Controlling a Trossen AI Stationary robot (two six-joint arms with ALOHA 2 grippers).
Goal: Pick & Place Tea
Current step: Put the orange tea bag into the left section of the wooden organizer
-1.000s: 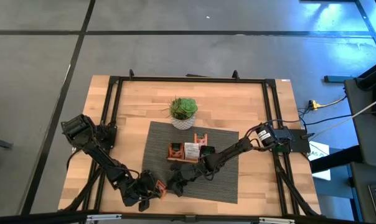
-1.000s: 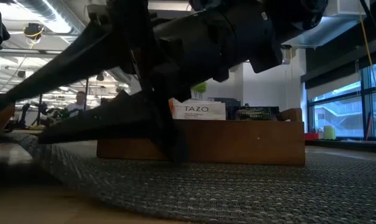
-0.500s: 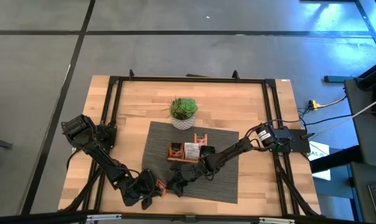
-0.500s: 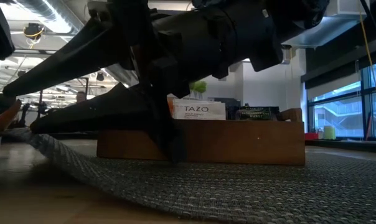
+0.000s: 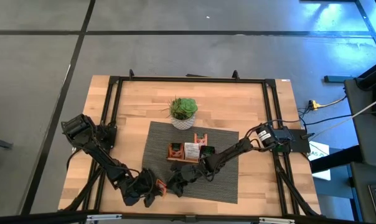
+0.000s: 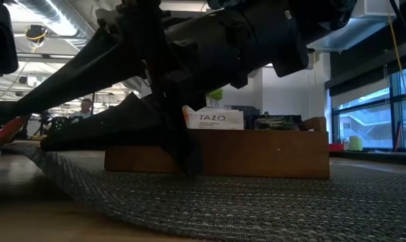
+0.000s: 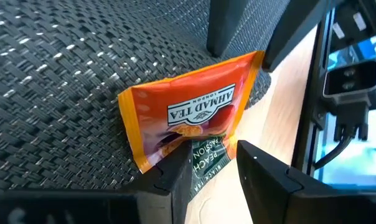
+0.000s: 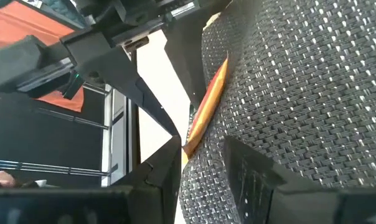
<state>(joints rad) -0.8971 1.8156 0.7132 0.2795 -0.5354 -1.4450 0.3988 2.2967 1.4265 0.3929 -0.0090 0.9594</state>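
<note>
Little changed against the earlier high view: both arms still low at the near edge of the grey woven mat [image 5: 194, 163], tips close together. In the low view the near-left mat edge [image 6: 68, 185] sits a shade lower than half a second back, and the orange sliver at far left shows thinner.

Left gripper [image 7: 206, 163] at the lower edge of an orange tea sachet [image 7: 188, 118], fingers [image 7: 175, 171] parted, not closed on the packet, which stands tilted on the mat right at the mat's edge beside bare wood. Same sachet seen edge-on from the right wrist [image 8: 206, 106], a thin orange line at the mat's rim. Right gripper [image 8: 203, 163] just beside it, fingers parted a little, nothing between them; whether touching the sachet, cannot tell. From above, left gripper [image 5: 152, 190] and right gripper [image 5: 173, 186] nearly meeting at the mat's near-left part.

Behind: wooden tray [image 6: 257, 153] mid-mat, holding upright sachets, one white marked TAZO [image 6: 214, 119]. Farther back a potted plant [image 5: 183, 112] on the wooden surface [image 5: 250, 106]. Right arm crossing in front of the tray in the low view, hiding its left end.
</note>
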